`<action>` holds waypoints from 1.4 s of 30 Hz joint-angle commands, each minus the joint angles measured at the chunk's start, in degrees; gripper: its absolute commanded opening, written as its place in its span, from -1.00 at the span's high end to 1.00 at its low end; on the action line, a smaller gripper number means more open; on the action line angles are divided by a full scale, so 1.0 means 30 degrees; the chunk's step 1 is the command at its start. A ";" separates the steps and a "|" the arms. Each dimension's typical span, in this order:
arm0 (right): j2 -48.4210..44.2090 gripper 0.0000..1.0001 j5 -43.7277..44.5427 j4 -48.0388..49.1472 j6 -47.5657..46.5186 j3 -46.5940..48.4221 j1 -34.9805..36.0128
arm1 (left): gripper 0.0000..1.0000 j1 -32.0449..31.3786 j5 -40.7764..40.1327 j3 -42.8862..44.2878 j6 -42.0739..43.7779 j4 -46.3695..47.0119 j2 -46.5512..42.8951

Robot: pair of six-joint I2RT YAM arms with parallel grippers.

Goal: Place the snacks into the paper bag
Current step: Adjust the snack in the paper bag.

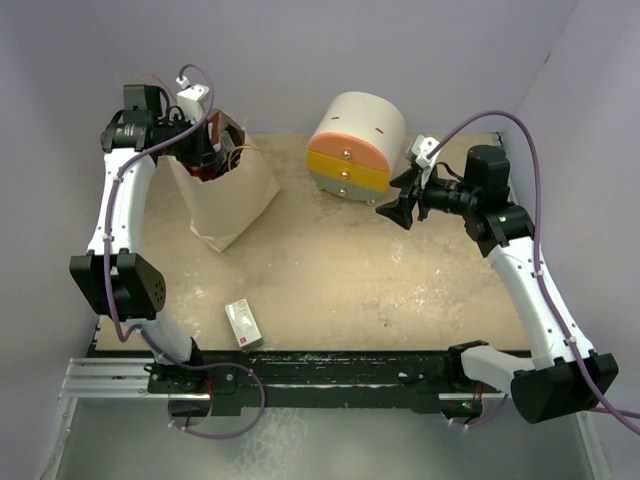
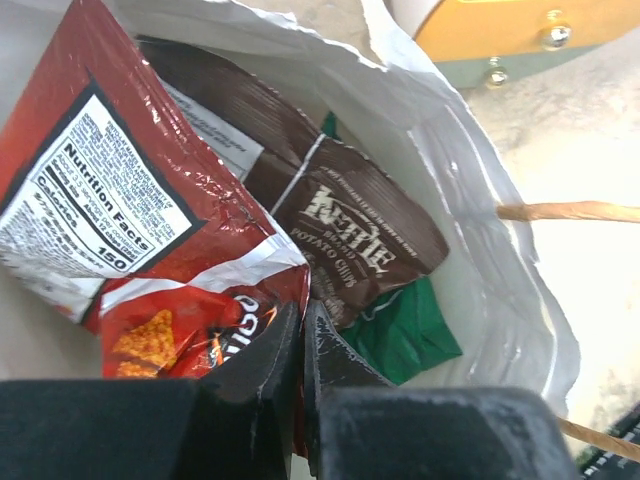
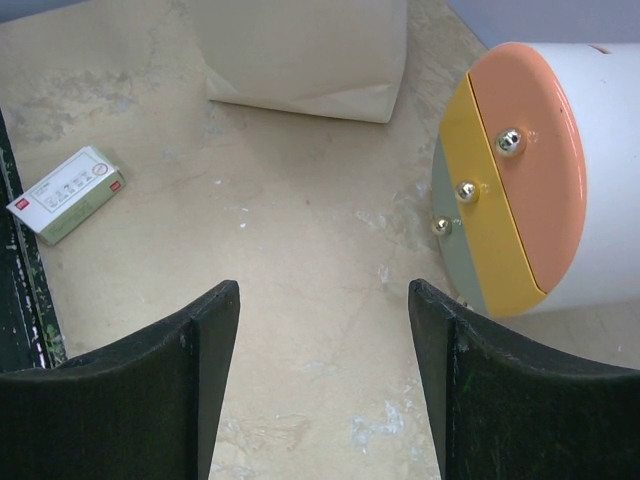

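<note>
The cream paper bag (image 1: 232, 200) stands at the back left of the table; it also shows in the right wrist view (image 3: 300, 55). My left gripper (image 1: 205, 165) is down in its mouth, shut on a red-brown chip bag (image 2: 150, 230). Inside the paper bag (image 2: 480, 220) lie a dark brown chip bag (image 2: 350, 220) and a green packet (image 2: 405, 335) under it. My left gripper (image 2: 302, 320) pinches the red-brown bag's edge. My right gripper (image 1: 397, 210) (image 3: 325, 300) is open and empty, held above the table near the drawer unit.
A round white, orange and yellow drawer unit (image 1: 355, 145) stands at the back centre, close to my right gripper; it also shows in the right wrist view (image 3: 530, 180). A small white box with red marks (image 1: 243, 324) lies near the front edge; the right wrist view shows it too (image 3: 68, 193).
</note>
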 commanded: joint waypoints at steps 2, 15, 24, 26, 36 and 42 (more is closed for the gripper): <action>-0.0391 -0.42 -0.0603 0.0819 0.0367 -0.0078 -0.0135 | 0.91 0.0040 0.3680 0.0095 -0.1280 -0.1142 0.0325; -0.0386 -0.43 -0.0725 0.0892 0.0439 -0.0100 -0.0166 | 0.98 -0.1048 0.3894 0.2362 0.0360 -0.6041 0.1412; -0.0456 -0.43 -0.0646 0.0890 0.0439 -0.0199 -0.0192 | 0.76 -0.1308 0.2433 0.2418 0.1724 -0.7212 0.2978; -0.0474 -0.43 -0.0634 0.0947 0.0435 -0.0268 -0.0210 | 0.68 -0.1308 0.2413 0.2229 0.2047 -0.7581 0.3248; -0.0415 -0.44 -0.0664 0.1010 0.0450 -0.0314 -0.0283 | 0.21 -0.1293 0.2758 0.2497 0.3057 -0.8712 0.3323; -0.0437 -0.44 -0.0665 0.1006 0.0485 -0.0353 -0.0327 | -0.08 -0.1278 0.2308 0.3774 0.3294 -0.8682 0.2768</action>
